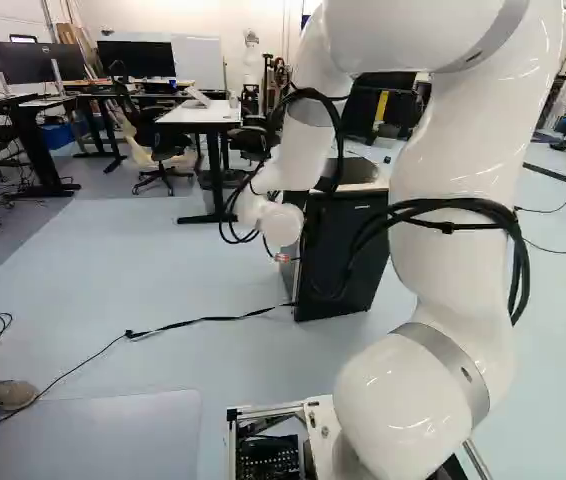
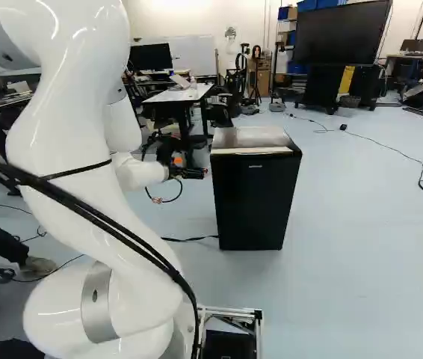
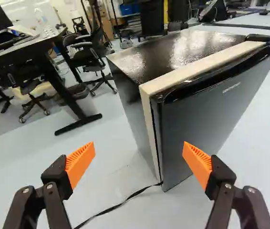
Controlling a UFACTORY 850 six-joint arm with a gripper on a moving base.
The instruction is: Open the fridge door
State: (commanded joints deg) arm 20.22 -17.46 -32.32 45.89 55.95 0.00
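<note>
Fridge: standing upright on the floor, ahead of the arm; showing just right of the middle in the right base view; hiding partly behind the arm and its black cables in the left base view.
Door: facing back toward the arm; sitting closed on the front of the fridge, along the light strip.
Fridge top: lying level and glossy behind the light strip; reflecting patches of light.
Gripper: pointing across toward the fridge from the left in the right base view; hanging near its upper corner, at the end of the arm; gripping nothing.
Jaws: standing wide apart; showing orange pads on the inner faces, touching neither the door nor the fridge side.
Wrist view: looking past the gripper to the near vertical edge of the fridge, ahead and closer to one finger than to the other; showing bare floor between the pads.
Cord: running over the floor from the foot of the fridge; trailing away toward the left of the left base view.
Desk: standing farther back, beyond the arm and well apart from the fridge.
Chair: standing beside the desk.
Large screen: standing at the back, toward the right of the right base view.
</note>
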